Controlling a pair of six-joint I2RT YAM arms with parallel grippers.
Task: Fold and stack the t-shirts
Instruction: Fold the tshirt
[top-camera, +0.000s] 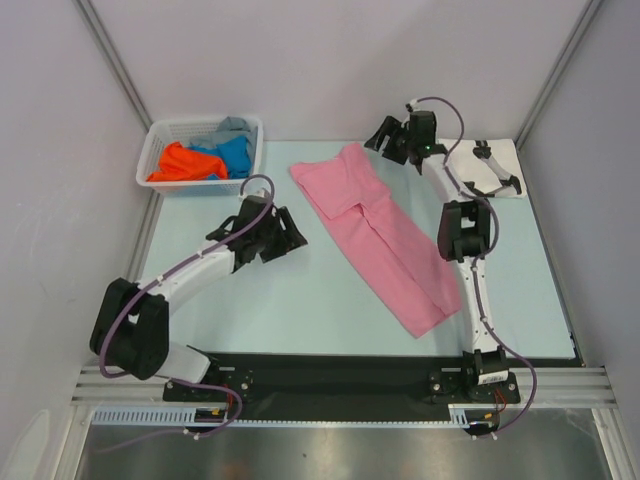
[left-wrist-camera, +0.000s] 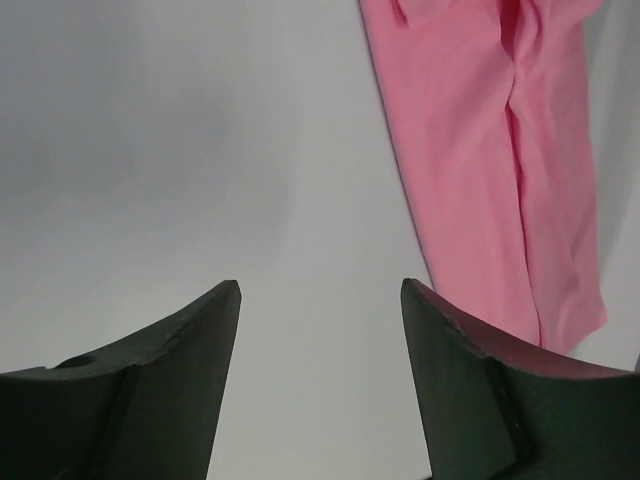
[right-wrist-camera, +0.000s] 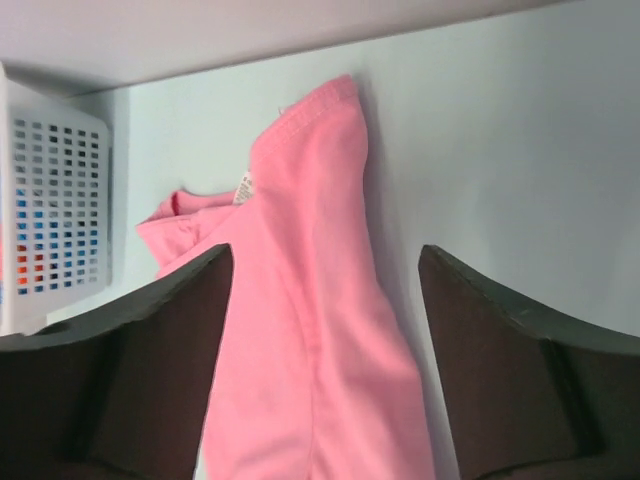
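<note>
A pink t-shirt (top-camera: 375, 235), folded into a long strip, lies slantwise across the middle of the table. Its collar end is at the far left and its hem end is near the right arm. My right gripper (top-camera: 388, 140) hovers open over the far collar end. In the right wrist view the pink t-shirt (right-wrist-camera: 310, 340) lies flat below the spread right gripper (right-wrist-camera: 325, 255), untouched. My left gripper (top-camera: 293, 236) stands open over bare table, left of the strip. In the left wrist view the left gripper (left-wrist-camera: 320, 290) holds nothing, and the pink t-shirt (left-wrist-camera: 500, 150) is at the upper right.
A white lattice basket (top-camera: 160, 140) at the far left holds orange (top-camera: 185, 163), blue (top-camera: 235, 155) and grey (top-camera: 232, 126) t-shirts. A white t-shirt with black print (top-camera: 490, 170) lies at the far right corner. Grey walls close in three sides of the table.
</note>
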